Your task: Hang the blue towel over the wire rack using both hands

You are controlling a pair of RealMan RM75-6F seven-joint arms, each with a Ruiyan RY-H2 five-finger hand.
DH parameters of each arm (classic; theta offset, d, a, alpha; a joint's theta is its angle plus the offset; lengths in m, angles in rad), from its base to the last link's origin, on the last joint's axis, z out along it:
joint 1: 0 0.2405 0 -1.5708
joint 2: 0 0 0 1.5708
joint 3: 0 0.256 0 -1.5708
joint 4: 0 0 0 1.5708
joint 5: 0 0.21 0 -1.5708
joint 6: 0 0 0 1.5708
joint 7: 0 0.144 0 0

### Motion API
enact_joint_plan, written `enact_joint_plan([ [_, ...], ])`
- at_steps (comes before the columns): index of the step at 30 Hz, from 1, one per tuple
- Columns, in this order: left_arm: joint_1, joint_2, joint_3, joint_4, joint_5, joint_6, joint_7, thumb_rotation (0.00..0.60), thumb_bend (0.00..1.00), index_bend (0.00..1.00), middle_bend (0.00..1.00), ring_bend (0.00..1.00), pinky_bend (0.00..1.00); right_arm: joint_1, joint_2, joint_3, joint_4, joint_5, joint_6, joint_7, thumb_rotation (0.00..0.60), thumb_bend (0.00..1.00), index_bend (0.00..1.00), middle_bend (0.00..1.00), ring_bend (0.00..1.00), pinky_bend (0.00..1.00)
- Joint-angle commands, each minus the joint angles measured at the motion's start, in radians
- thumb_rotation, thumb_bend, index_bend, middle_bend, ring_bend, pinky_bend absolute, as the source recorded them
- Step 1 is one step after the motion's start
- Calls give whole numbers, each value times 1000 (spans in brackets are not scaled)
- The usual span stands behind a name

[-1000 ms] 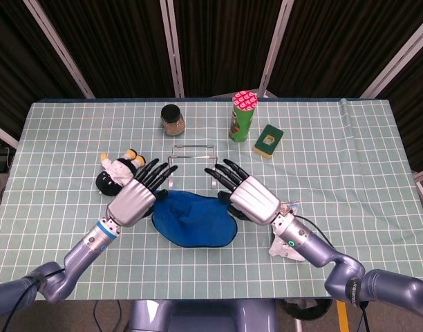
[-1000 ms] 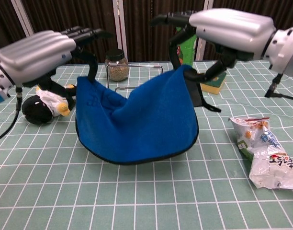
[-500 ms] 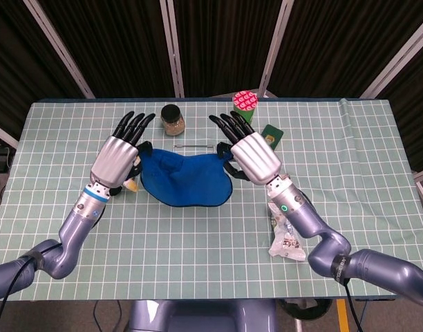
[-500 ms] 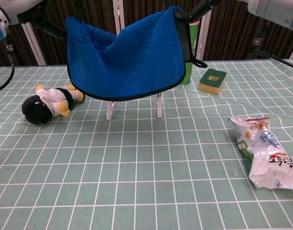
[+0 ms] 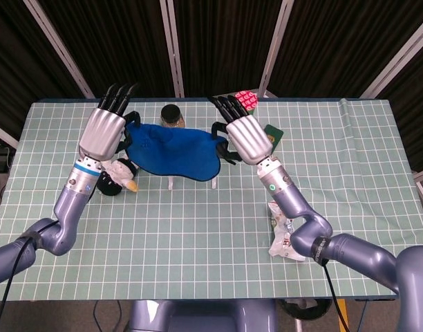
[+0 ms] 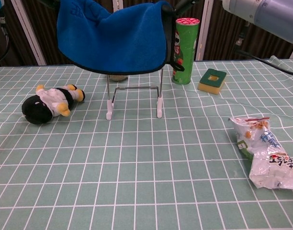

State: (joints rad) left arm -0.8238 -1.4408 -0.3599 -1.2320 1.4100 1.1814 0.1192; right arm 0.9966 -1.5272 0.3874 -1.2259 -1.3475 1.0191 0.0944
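The blue towel [image 5: 173,151] [image 6: 113,38] hangs stretched in the air between my two hands, above the wire rack [image 6: 135,99]. My left hand [image 5: 106,130] holds its left corner and my right hand [image 5: 245,138] holds its right corner, both raised high over the table. In the head view only the rack's white feet [image 5: 213,184] show below the towel's lower edge. In the chest view the towel covers the rack's top and the hands are mostly cut off at the upper edge.
A penguin plush [image 6: 47,102] lies left of the rack. A glass jar [image 5: 173,113], a green chip can [image 6: 185,50] and a green sponge [image 6: 211,79] stand behind and right. A crumpled snack bag [image 6: 266,152] lies at the front right.
Both hands have lifted the towel from low over the near table up and away, so it now hangs above the wire rack. The rack's lower half has come into sight beneath it.
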Motion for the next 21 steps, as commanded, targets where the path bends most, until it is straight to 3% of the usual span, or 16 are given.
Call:
enact_joint_plan([
  [1,-8,10,-5,-8,-4,2,4,600,519,809,0,0,0,10,7,14,6,9,-2,5,600,402,674,0,0,0],
  [7,-10,-4,23,11,-26,-21,26,600,520,808,0,0,0,8,17,13,23,35,-13,10,600,402,675,0,0,0],
  [21,-20,-141,102,187,-40,-79,-48,600,520,807,0,0,0,-5,-79,-76,198,24,-57,73,600,401,675,0,0,0],
])
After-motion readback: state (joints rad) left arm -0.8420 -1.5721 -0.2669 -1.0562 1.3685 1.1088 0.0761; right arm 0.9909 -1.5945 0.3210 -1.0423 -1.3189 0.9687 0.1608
